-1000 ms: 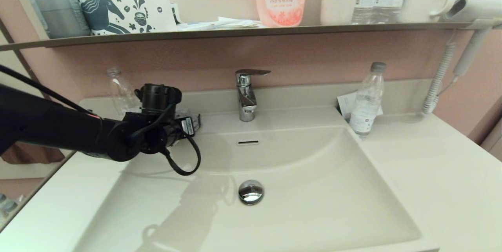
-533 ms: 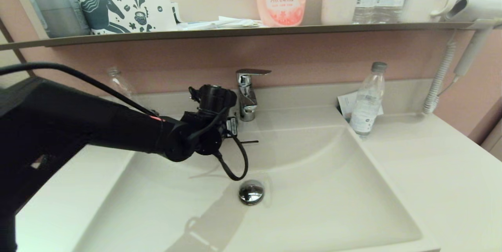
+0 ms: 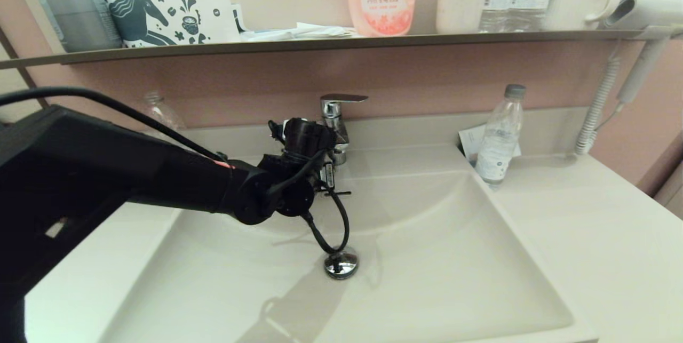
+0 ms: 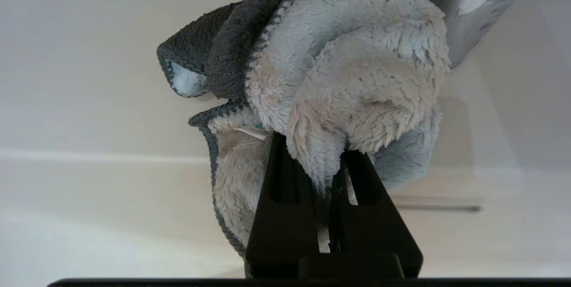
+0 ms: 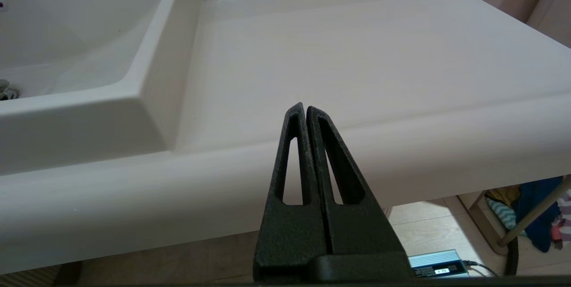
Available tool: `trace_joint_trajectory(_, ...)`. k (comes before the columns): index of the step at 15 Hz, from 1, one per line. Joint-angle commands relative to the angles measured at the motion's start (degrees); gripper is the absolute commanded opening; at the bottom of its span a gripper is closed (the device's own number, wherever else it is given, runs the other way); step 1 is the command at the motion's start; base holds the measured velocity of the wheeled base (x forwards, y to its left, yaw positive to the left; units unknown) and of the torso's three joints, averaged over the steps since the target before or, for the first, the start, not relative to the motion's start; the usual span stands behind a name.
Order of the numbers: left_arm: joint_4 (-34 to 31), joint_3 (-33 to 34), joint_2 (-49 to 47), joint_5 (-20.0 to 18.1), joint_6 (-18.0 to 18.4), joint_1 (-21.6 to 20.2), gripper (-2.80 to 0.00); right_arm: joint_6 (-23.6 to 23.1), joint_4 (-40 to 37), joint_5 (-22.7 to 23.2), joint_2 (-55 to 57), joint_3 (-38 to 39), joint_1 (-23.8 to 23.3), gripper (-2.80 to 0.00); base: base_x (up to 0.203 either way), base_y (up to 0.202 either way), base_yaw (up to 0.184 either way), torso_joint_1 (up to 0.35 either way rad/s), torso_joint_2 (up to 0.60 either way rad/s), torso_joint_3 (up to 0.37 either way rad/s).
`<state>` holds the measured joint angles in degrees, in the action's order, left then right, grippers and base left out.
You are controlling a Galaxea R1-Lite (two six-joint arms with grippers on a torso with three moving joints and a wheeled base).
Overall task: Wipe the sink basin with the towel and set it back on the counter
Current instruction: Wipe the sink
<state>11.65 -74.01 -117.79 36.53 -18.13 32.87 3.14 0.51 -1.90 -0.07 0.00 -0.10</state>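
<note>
My left gripper [image 4: 332, 175] pinches the towel [image 4: 339, 77], bunched at frame centre just beside the faucet [image 4: 468, 6], above the basin [image 3: 427, 257]. The wad could snag that spout or slip from my thin grip. My right gripper [image 5: 305, 110], clenched empty, waits at the counter's front edge.

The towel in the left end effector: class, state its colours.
Pale blue-green fluffy pile with a darker teal-grey edge; the towel shows best in the left wrist view.

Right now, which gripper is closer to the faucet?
Left. The left gripper, shut on the towel, is right beside the faucet at the basin's back. The right gripper is off the counter's front edge.
</note>
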Motion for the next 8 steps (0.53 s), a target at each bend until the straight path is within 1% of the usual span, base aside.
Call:
trace_joint_trajectory(1,-0.1,1.8,2.8,0.0,-0.1,-3.5,-2.8,0.0,0.0,0.0,0.1,0.0,0.0,-2.8,0.0,0.0,0.0,0.0,0.0,0.0)
trace_joint_trajectory(4,-0.3,6.1,7.8,-3.7,0.5,-9.3,-2.8,0.0,0.0,0.0,0.1,0.0,0.0,-2.8,0.0,0.0,0.0,0.0,0.0,0.0)
trace_joint_trajectory(5,-0.3,7.3,9.2,-5.0,1.2,-11.7,-2.8,0.0,0.0,0.0,0.1,0.0,0.0,-2.8,0.0,0.0,0.0,0.0,0.0,0.0)
trace_joint_trajectory(8,0.0,10.6,11.9,-8.8,4.3,-20.4,-2.8,0.0,0.0,0.0,0.1,0.0,0.0,-2.8,0.0,0.0,0.0,0.0,0.0,0.0)
